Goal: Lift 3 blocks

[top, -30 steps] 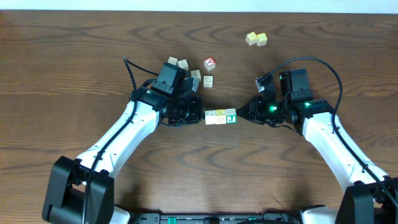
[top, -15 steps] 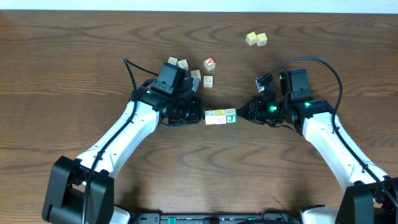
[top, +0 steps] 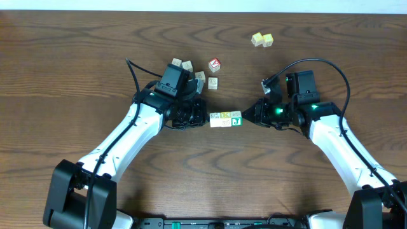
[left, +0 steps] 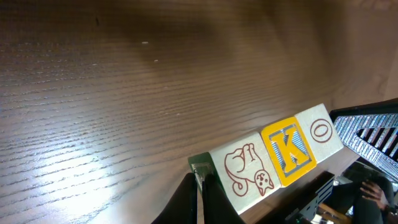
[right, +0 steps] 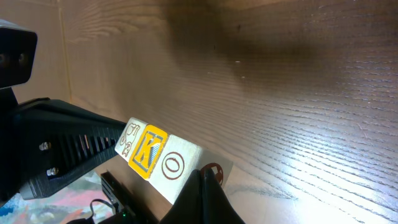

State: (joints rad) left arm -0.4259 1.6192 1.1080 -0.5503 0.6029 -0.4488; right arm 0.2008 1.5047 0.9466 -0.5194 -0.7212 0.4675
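Overhead showed little of the fingertips. The left gripper [top: 206, 119] and right gripper [top: 245, 118] each had their fingers drawn together into a single point. The three blocks [top: 226, 119] sat in a row between the two points, with one tip pressed on each end. The row was held clear of the table [top: 76, 57]. Both wrist views cut the fingers off at the lower edge. The left arm [top: 172, 79] covered part of the whitish cubes [top: 187, 65] behind its fingers. Nothing had shifted from a second earlier.
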